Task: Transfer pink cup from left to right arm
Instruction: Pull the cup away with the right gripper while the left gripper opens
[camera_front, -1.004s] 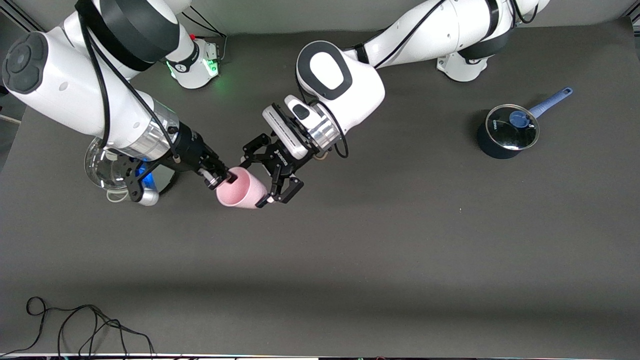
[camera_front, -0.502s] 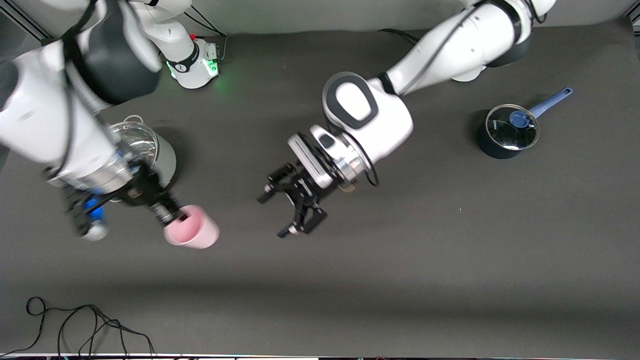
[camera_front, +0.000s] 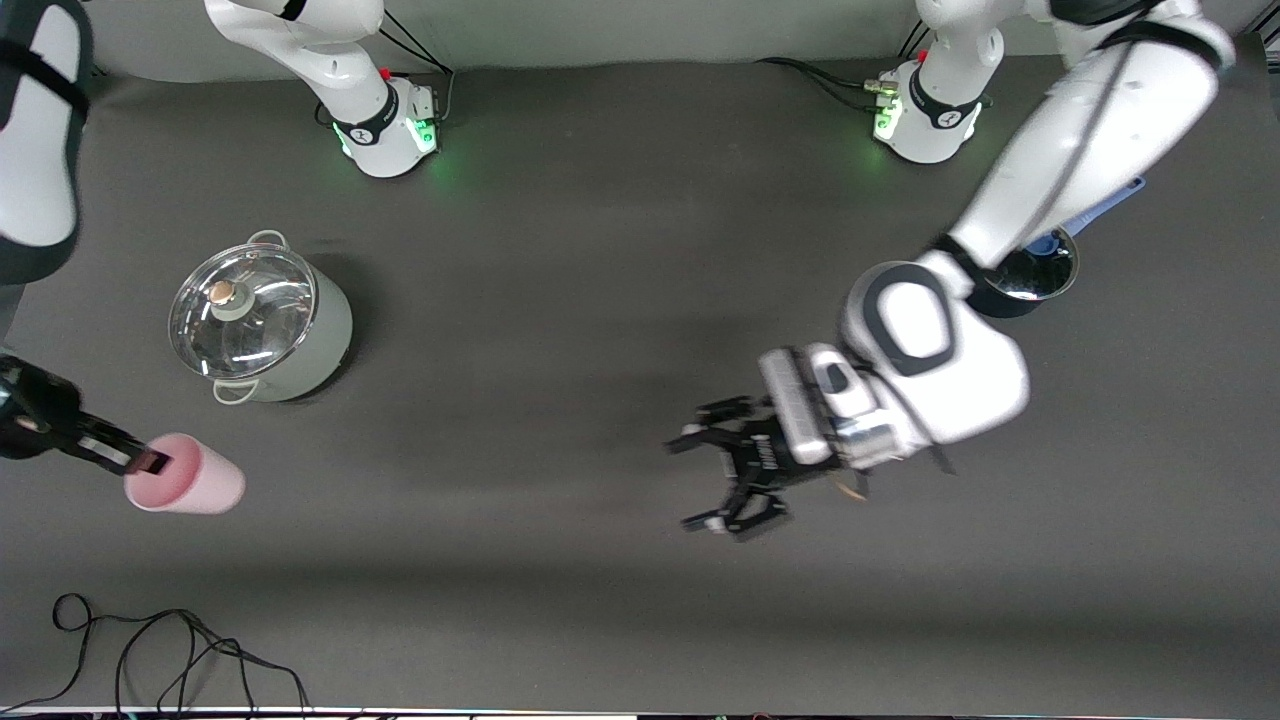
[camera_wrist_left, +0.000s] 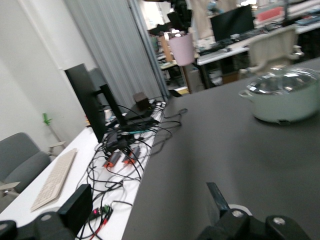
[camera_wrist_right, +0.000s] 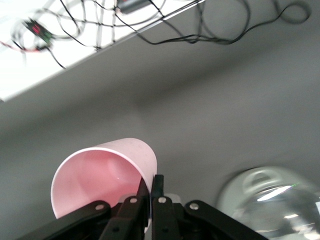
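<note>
Front view: right gripper (camera_front: 150, 462) pinches the rim of the pink cup (camera_front: 187, 487), held in the air at the right arm's end of the table, near the steel pot (camera_front: 262, 318). Left gripper (camera_front: 722, 478) spread wide, empty, over bare table. Left wrist view: cup (camera_wrist_left: 181, 48) far off. Right wrist view: fingers (camera_wrist_right: 159, 190) clamp the cup wall (camera_wrist_right: 107, 176).

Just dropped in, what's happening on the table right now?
The right hand holds the pink cup by its rim, one finger inside and one outside, at the right arm's end of the table near the lidded steel pot. The left hand is open and empty over bare table, nearer its own end. The cup is with the right arm.
</note>
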